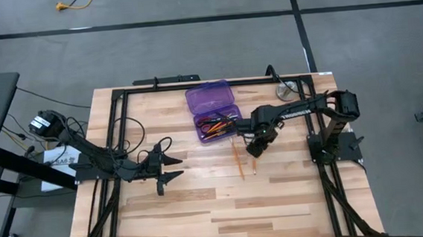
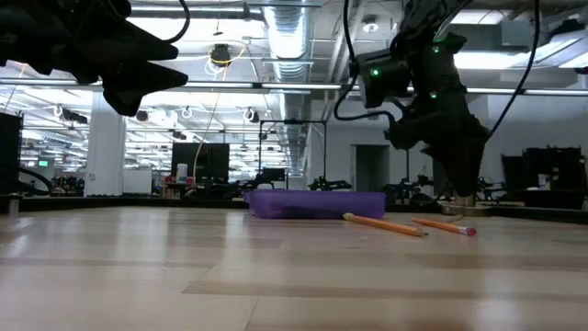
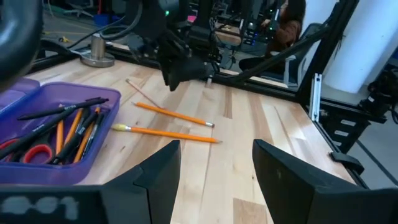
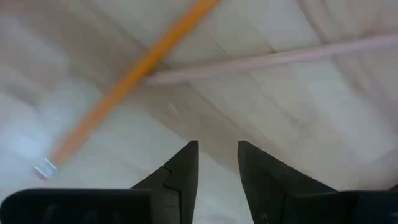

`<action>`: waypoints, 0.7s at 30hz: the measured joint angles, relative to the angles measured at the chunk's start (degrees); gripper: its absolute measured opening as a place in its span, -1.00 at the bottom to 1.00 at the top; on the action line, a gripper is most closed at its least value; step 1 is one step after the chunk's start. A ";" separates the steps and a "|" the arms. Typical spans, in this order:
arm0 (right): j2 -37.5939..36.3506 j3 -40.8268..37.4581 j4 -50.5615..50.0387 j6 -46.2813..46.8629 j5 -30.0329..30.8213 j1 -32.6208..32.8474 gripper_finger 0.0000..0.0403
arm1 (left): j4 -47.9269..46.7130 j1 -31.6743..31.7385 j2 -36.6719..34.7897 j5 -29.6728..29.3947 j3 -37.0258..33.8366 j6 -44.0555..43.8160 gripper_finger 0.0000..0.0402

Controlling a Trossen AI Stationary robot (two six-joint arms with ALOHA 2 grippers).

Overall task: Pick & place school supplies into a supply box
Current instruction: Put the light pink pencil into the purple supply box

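The right claw [image 1: 254, 150] hangs low over the worktop [image 1: 203, 209], just beside the supply box [image 1: 212, 111] on its open-tray side. Its fingers stand a little apart with nothing between them. The wrist view looks straight down on one pencil [image 4: 127, 78] and a paler stick crossing it, perhaps a second pencil.

Two orange pencils [image 3: 174, 116] lie loose on the wood near the box, close together and nearly parallel. The box is open, its tray already holding black pens, more pencils and the red-handled scissors [image 3: 31, 153].

The likely trouble is the narrow gap between the fingers. A descent slightly off line could press on a pencil and roll it away, or pinch both where they lie close. Carrying a long pencil gripped near one end could let it swing against the box wall.

Room is generous. The worktop away from the box is bare, and the metal disc [image 1: 284, 91] sits beyond the box near the rail. The left claw [image 1: 171, 166] waits well apart from the box, partly open and empty.
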 joint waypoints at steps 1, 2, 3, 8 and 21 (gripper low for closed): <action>0.00 0.00 -0.95 -4.14 -0.19 -0.24 -0.47 | 0.04 0.00 0.00 -0.02 0.00 0.04 -0.06; 0.00 0.00 -2.03 -9.62 0.12 -0.37 -0.47 | -0.02 0.00 0.00 -0.02 0.00 0.01 -0.06; 0.00 0.00 -3.13 -14.54 0.43 -0.39 -0.47 | -0.03 0.00 0.00 -0.01 0.00 -0.04 -0.06; 0.00 -0.02 -8.01 -31.81 5.16 0.35 -0.47 | -0.02 0.00 0.00 -0.02 0.00 -0.12 -0.06; 0.00 -0.02 -0.10 -62.68 19.12 3.55 -0.47 | 0.90 0.00 0.00 -0.07 0.02 -0.48 -0.06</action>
